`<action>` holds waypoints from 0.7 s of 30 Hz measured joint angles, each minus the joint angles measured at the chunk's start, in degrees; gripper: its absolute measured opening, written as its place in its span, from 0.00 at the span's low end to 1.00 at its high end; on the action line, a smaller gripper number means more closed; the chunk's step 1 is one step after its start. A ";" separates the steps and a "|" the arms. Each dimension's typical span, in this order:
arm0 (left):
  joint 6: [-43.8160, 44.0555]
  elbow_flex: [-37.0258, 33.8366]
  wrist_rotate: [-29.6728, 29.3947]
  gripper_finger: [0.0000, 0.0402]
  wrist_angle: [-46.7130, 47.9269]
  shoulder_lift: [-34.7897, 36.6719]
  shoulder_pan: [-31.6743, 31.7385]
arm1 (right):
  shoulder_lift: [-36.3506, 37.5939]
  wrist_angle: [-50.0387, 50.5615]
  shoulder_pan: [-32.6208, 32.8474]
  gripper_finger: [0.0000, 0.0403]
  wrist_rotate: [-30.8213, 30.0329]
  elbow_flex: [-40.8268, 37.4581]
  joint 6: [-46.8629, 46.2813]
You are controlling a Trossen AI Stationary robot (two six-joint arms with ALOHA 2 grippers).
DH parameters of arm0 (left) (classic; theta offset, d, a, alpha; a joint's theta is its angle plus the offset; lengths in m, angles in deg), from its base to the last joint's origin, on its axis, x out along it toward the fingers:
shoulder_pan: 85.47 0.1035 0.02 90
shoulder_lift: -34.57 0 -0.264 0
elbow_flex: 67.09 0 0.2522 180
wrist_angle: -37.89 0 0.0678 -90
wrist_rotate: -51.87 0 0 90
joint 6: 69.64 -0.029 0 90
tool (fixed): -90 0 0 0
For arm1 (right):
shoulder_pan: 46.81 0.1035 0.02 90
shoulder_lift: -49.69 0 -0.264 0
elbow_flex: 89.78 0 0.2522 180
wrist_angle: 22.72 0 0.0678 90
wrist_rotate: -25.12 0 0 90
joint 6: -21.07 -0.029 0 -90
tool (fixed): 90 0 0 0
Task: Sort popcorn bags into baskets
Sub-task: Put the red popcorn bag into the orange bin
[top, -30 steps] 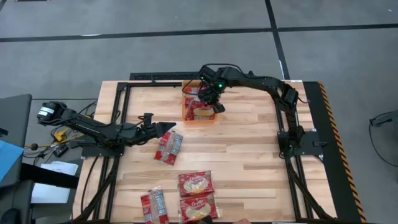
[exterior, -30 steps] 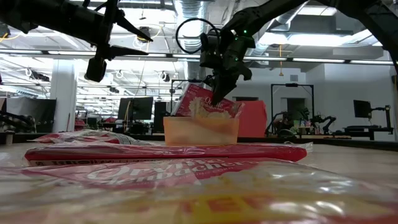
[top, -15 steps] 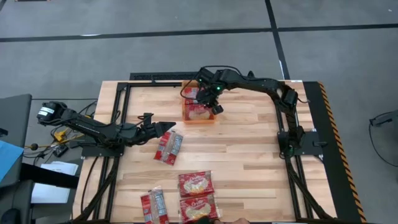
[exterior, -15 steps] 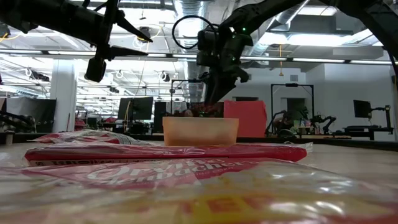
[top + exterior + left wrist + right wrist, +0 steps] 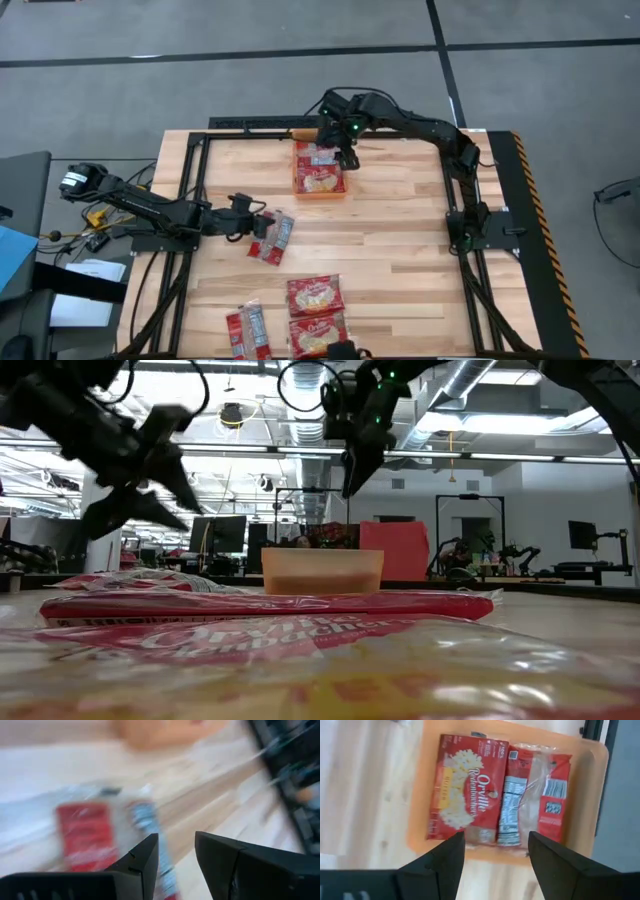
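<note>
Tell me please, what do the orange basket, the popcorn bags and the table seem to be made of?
Orange basket: probably plastic, smooth and slightly see-through at its walls.
Popcorn bags: a printed packet, apparently in clear glossy film, which wrinkles and shines on the bag beside it.
Table: wood, pale planks with visible grain and seams.

Glossy, crinkled plastic popcorn bags; translucent smooth plastic basket; pale, matt wood-plank worktop with dark metal framing.

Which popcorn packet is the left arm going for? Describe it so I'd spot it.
Start at the orange basket on the table's far side, then come toward the left gripper. The popcorn bag beside it lies alone mid-table, tilted, grey-white back panel up; the others sit together at the near edge.
</note>
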 joint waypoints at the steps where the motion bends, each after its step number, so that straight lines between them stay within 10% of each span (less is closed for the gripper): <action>1: 0.10 0.00 1.33 0.29 1.51 -0.02 0.00 | 0.03 1.20 -0.02 0.59 0.63 0.97 -1.34; 12: -6.35 8.78 17.81 0.26 8.37 0.75 2.68 | 7.01 14.56 1.39 0.58 6.49 2.75 -10.98; 21: -25.78 37.97 12.19 0.19 42.36 0.67 3.52 | 18.29 20.43 4.39 0.58 12.89 2.73 -20.64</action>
